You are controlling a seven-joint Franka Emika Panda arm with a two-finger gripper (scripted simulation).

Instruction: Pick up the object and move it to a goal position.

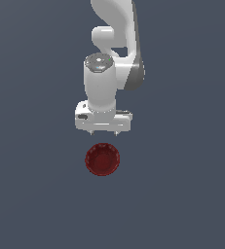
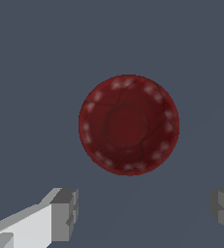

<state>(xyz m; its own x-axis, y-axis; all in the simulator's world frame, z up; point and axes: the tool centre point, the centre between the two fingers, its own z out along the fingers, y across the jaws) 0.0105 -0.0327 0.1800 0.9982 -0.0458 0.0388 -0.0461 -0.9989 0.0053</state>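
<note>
The small dark red round bowl (image 1: pixel 102 159) lies upright on the flat grey floor, just below the hand in the exterior view. It fills the middle of the wrist view (image 2: pixel 128 125), where its ribbed rim shows pale highlights. My gripper (image 1: pixel 104 132) hangs above the floor, a little apart from the bowl, and touches nothing. Its two grey fingertips (image 2: pixel 65 213) stand wide apart in the wrist view, with the gripper's midpoint (image 2: pixel 145 210) off the bowl's edge. The gripper is open and empty.
The white arm (image 1: pixel 109 58) rises behind the hand toward the top of the exterior view. A plain dark grey floor (image 1: pixel 182 194) surrounds the bowl on all sides. No goal marker shows.
</note>
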